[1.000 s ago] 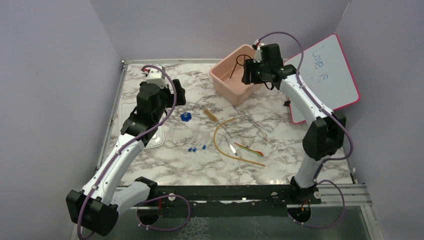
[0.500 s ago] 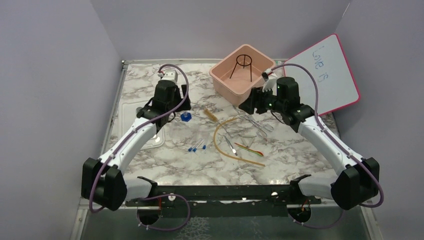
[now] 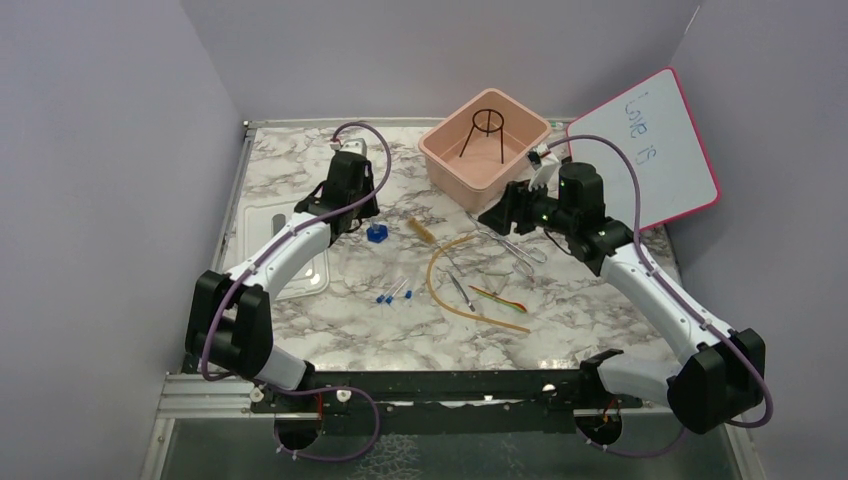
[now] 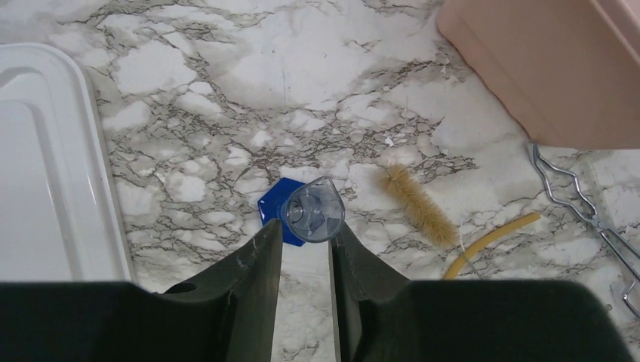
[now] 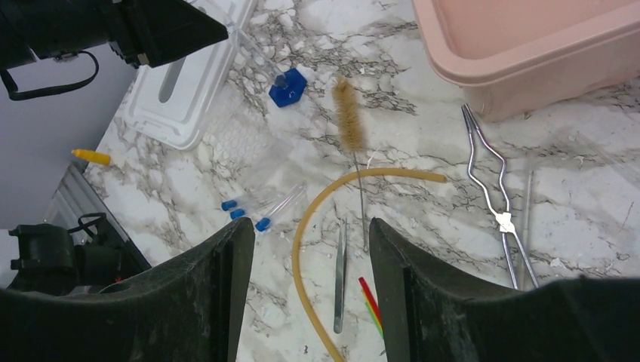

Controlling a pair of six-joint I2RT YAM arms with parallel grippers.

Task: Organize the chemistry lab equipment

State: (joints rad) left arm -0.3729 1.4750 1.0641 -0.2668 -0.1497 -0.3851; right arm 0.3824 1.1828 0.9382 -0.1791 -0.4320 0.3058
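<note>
Lavender walls (image 3: 120, 150) close round a tabletop (image 3: 600, 320) with a glossy white marble pattern veined in grey. From above we see a pink plastic bin (image 3: 448, 178) at the back, squarish with rounded corners. The black wire ring tripod (image 3: 487, 125) stands upright inside it. A pink-framed whiteboard (image 3: 650, 150) leans to the bin's right. The left gripper (image 3: 366, 218) sits at a blue hexagonal base (image 3: 376, 234), just beside a flat white lid (image 3: 312, 280). The right gripper (image 3: 492, 214) hangs over the table between the bin and the metal tongs (image 3: 515, 248). Nearer us lie the long tan rubber tube (image 3: 437, 280), bent like a hook, a slim spatula (image 3: 462, 292) and the tiny blue-tipped pieces (image 3: 395, 295).

Through the left wrist camera we look down into a small clear cylinder (image 4: 313, 213) rising from that blue base. The black fingers (image 4: 256, 264) are drawn close, and their tips press the cylinder from both sides. A bristly tan bottle brush (image 4: 417, 204) lies just to its right on the marble.

Through the right wrist camera, we find that gripper's fingers (image 5: 215, 302) wide apart and holding nothing. The tube's curve and the spatula lie between them. The tongs' bent steel wires run along the right, near the bin's smooth wall.
</note>
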